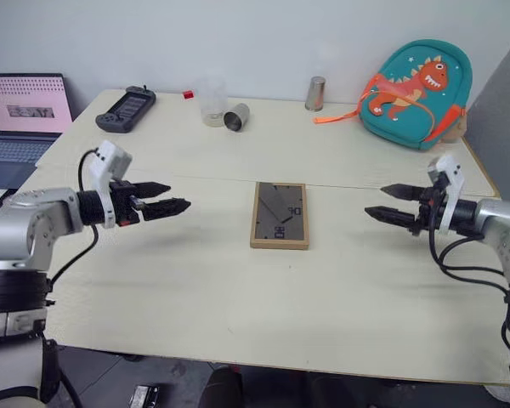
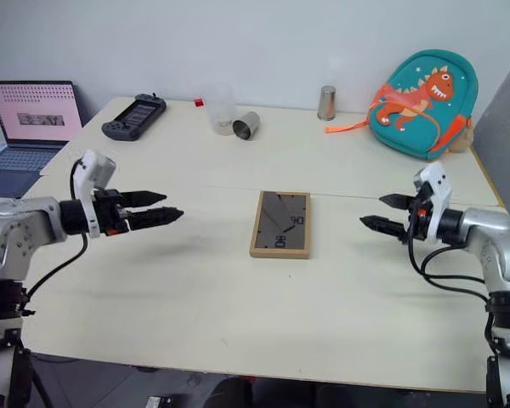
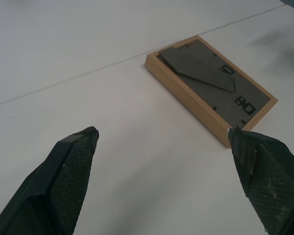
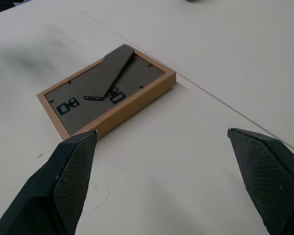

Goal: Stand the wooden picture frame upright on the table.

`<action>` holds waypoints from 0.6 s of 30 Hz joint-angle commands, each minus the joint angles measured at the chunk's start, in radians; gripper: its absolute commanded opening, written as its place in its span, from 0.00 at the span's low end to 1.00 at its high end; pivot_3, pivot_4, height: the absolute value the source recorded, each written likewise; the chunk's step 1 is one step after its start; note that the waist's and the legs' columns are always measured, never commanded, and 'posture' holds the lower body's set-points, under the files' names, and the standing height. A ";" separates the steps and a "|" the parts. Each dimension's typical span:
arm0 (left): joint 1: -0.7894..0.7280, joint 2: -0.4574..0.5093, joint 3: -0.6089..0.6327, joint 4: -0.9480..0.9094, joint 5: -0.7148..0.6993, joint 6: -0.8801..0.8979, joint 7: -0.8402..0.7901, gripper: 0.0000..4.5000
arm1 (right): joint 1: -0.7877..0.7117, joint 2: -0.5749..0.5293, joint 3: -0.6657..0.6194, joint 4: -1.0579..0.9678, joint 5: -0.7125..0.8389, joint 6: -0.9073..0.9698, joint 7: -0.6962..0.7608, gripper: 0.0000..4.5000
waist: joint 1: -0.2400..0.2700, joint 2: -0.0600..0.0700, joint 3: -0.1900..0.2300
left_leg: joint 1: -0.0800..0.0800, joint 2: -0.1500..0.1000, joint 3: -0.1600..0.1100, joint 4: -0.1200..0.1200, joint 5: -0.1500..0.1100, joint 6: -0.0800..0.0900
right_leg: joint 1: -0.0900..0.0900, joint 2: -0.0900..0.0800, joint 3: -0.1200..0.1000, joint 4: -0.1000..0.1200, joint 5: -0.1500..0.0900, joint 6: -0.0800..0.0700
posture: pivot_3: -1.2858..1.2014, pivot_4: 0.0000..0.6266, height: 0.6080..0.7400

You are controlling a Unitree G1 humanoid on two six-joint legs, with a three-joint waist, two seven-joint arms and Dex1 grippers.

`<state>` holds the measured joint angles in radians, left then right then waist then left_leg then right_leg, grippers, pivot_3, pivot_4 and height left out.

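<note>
The wooden picture frame lies flat, face down, at the middle of the table, just in front of the seam. Its dark grey back with the stand folded flat faces up, also plain in the wrist views. My left gripper hovers open above the table to the frame's left, fingers pointing toward it. Off to the frame's right, my right gripper is open too and points back at it. Both are well apart from the frame and hold nothing.
At the table's far edge sit a game controller, a clear cup beside a tipped metal cup, a metal tumbler and a teal dinosaur backpack. A laptop stands off the left end.
</note>
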<state>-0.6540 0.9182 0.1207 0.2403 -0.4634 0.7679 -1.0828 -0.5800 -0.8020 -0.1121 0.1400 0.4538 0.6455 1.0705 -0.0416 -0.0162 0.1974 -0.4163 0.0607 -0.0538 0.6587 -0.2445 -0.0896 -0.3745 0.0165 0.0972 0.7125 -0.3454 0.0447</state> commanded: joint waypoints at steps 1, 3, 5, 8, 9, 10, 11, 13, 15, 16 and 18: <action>-0.019 -0.011 -0.014 0.028 0.046 -0.079 0.013 1.00 | -0.008 0.014 0.007 0.004 -0.006 -0.018 -0.003 1.00 | 0.000 0.000 0.000 | 0.000 0.000 0.000 0.000 0.000 0.000 | 0.000 0.000 0.000 0.000 0.000 0.000 | 0.52 0.24 1.00; -0.015 -0.020 -0.026 0.023 0.062 -0.089 0.028 1.00 | -0.008 0.022 0.016 -0.002 -0.003 -0.014 -0.006 1.00 | 0.000 0.000 0.000 | -0.002 0.000 0.000 0.000 0.000 0.000 | -0.001 0.000 0.000 0.000 0.000 0.000 | 0.52 0.24 1.00; -0.016 -0.028 -0.025 0.020 0.067 -0.092 0.039 1.00 | -0.008 0.022 0.022 -0.002 -0.007 -0.020 -0.001 1.00 | 0.001 0.000 0.000 | -0.003 0.000 0.000 0.000 0.000 0.000 | -0.003 0.000 0.000 0.000 0.000 0.000 | 0.52 0.24 1.00; -0.017 -0.098 -0.027 0.041 0.106 -0.155 0.135 1.00 | -0.018 0.064 0.054 0.046 -0.068 -0.107 -0.054 1.00 | 0.002 0.000 0.000 | -0.005 0.000 0.000 0.000 0.000 0.000 | -0.005 0.000 0.000 0.001 0.000 0.000 | 0.52 0.24 1.00; -0.020 -0.125 -0.036 0.055 0.130 -0.185 0.172 1.00 | -0.027 0.091 0.066 0.057 -0.093 -0.137 -0.091 1.00 | 0.002 0.000 0.000 | -0.005 0.000 0.000 0.001 0.000 0.000 | -0.005 -0.001 0.000 0.001 0.000 0.000 | 0.52 0.24 1.00; -0.023 -0.151 -0.046 0.068 0.153 -0.221 0.201 1.00 | -0.037 0.118 0.075 0.066 -0.116 -0.161 -0.127 1.00 | 0.002 0.000 0.000 | -0.004 0.000 0.000 0.001 0.000 0.000 | -0.005 0.000 0.000 0.001 0.000 0.000 | 0.52 0.24 1.00; -0.036 -0.183 -0.052 0.095 0.181 -0.260 0.245 1.00 | -0.050 0.146 0.088 0.082 -0.145 -0.189 -0.164 1.00 | 0.002 0.000 0.000 | -0.004 0.000 0.000 0.001 0.000 0.000 | -0.005 0.000 0.000 0.001 0.000 0.000 | 0.52 0.24 1.00; -0.055 -0.224 -0.051 0.133 0.209 -0.301 0.293 1.00 | -0.064 0.177 0.102 0.108 -0.185 -0.230 -0.202 1.00 | 0.002 0.000 0.000 | -0.004 0.000 0.000 0.003 0.000 0.000 | -0.005 0.000 0.000 0.003 0.000 0.000 | 0.52 0.24 1.00; -0.074 -0.289 -0.069 0.174 0.234 -0.348 0.340 0.92 | -0.084 0.228 0.119 0.167 -0.228 -0.267 -0.272 0.96 | 0.003 0.000 0.000 | -0.005 0.000 0.000 0.003 0.000 0.000 | -0.005 0.000 0.000 0.003 0.001 0.000 | 0.52 0.24 1.00; -0.082 -0.318 -0.079 0.193 0.248 -0.369 0.361 0.89 | -0.094 0.252 0.124 0.194 -0.246 -0.281 -0.307 0.92 | 0.003 0.000 0.000 | -0.005 0.000 0.000 0.003 0.000 0.000 | -0.005 0.000 0.000 0.003 0.001 0.000 | 0.52 0.24 1.00; -0.103 -0.370 -0.091 0.233 0.274 -0.414 0.397 0.80 | -0.109 0.295 0.139 0.230 -0.268 -0.304 -0.339 0.84 | 0.005 -0.001 0.000 | -0.005 0.000 0.000 0.003 0.000 0.000 | -0.005 -0.001 0.000 0.003 0.001 0.000 | 0.52 0.24 1.00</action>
<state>-0.7224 0.5744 0.0408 0.4507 -0.2186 0.4160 -0.7274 -0.6600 -0.5308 0.0236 0.3515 0.2131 0.3857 0.7748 -0.0366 -0.0168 0.1975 -0.4212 0.0606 -0.0534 0.6613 -0.2440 -0.0897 -0.3797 0.0159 0.0971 0.7155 -0.3445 0.0444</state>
